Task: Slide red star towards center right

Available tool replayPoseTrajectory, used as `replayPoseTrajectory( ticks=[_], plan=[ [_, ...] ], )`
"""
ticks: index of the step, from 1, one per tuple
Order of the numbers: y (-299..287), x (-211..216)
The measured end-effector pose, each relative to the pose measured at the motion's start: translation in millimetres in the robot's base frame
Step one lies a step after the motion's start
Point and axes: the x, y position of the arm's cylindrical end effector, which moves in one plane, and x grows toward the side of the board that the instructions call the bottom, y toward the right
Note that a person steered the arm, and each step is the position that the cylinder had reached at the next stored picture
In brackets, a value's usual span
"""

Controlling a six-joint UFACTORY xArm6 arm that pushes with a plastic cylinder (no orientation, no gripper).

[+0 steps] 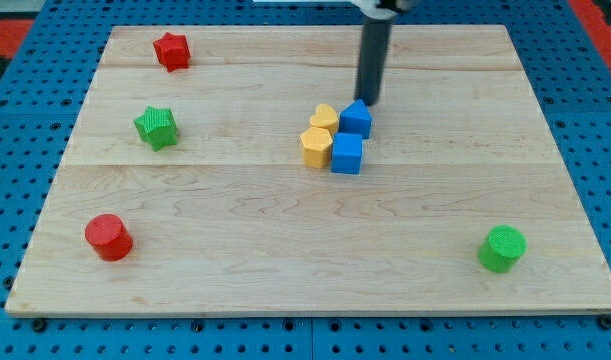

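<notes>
The red star (171, 50) lies near the wooden board's (235, 210) top left corner. My tip (368, 103) is at the board's upper middle, far to the right of the red star. It stands just above a blue block (355, 119) at the top of a small cluster and seems to touch it.
The cluster holds a yellow heart (324, 117), a yellow hexagon (316, 146), and a blue cube (347, 154). A green star (156, 127) lies at the left, a red cylinder (109, 237) at the bottom left, a green cylinder (502, 248) at the bottom right.
</notes>
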Motion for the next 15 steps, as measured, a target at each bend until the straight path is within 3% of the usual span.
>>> replayPoseTrajectory(
  ticks=[3,4,5,6,9,13,15],
  plan=[
    [-284,-18],
    [-286,-49],
    [-278,-77],
    [-274,-77],
    [-179,-77],
    [-6,-77],
    [13,-74]
  ],
)
